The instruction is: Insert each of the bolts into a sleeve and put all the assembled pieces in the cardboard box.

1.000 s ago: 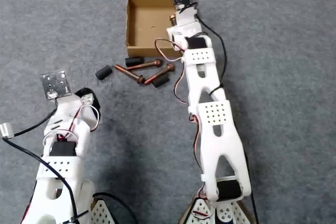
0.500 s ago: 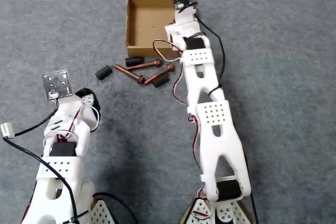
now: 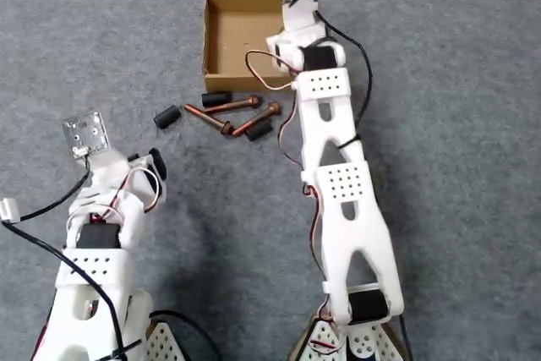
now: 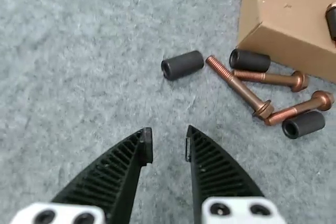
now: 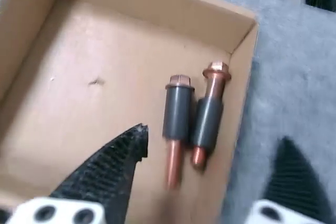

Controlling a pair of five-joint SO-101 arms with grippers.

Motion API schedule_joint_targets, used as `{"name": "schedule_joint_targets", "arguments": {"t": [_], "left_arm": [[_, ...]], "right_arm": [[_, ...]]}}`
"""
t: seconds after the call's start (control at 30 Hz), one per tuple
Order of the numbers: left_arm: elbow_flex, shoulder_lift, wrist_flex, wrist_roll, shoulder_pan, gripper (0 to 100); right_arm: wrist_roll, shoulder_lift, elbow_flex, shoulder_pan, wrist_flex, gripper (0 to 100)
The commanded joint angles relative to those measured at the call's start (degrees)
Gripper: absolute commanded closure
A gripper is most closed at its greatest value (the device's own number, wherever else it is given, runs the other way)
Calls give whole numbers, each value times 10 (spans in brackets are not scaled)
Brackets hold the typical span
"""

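We are showing the left gripper (image 4: pixel 168 145) with its jaws parted by only a narrow gap and holding nothing, poised above the grey mat (image 4: pixel 79 51) a little short of the loose sleeve (image 4: pixel 182 65). The right gripper (image 5: pixel 214 137) is spread wide and also empty. It is hanging over the cardboard box (image 5: pixel 157 3), with one finger above the floor and the other seemingly outside the right wall. Two assembled pieces (image 5: pixel 177 114) are lying side by side against that wall. Beyond the loose sleeve, three bare bolts are crowding together near the box's corner: a middle bolt (image 4: pixel 239 87), a second bolt (image 4: pixel 270 77) just beside another sleeve (image 4: pixel 249 60), and a third bolt (image 4: pixel 296 109) next to the last sleeve (image 4: pixel 303 124), its tip meeting the middle bolt's head. We are judging three hazards. First, the left jaws are looking narrower than the sleeve; descending without widening would likely push the cylinder, and it may roll away across the mat. Second, because the bolts are touching or nearly touching, lifting one is likely to drag or flick its neighbours, possibly under the box edge. Third, since the right gripper appears to be straddling the wall, a low or sideways withdrawal could catch the cardboard, shifting the box and disturbing the finished pieces inside.
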Motion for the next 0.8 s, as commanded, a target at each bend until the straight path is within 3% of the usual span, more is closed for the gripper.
{"name": "schedule_joint_targets", "arguments": {"t": [0.0, 0.23, 0.3, 0.4, 0.57, 0.77], "left_arm": [[-93, -1, 82, 4, -7, 882], [-215, 0, 213, 2, -16, 882], [-223, 0, 240, -28, -14, 884], [-227, 0, 283, -47, -20, 886], [-216, -7, 347, -48, -30, 886], [-212, -2, 348, -49, -31, 885]], "right_arm": [[-4, -99, -30, -7, 84, 644], [-4, -202, -30, -7, 207, 921], [-4, -225, -30, -13, 259, 966], [-4, -257, -27, -25, 337, 996], [-1, -302, -23, -42, 334, 997], [18, -331, -22, -73, 334, 997]]}}
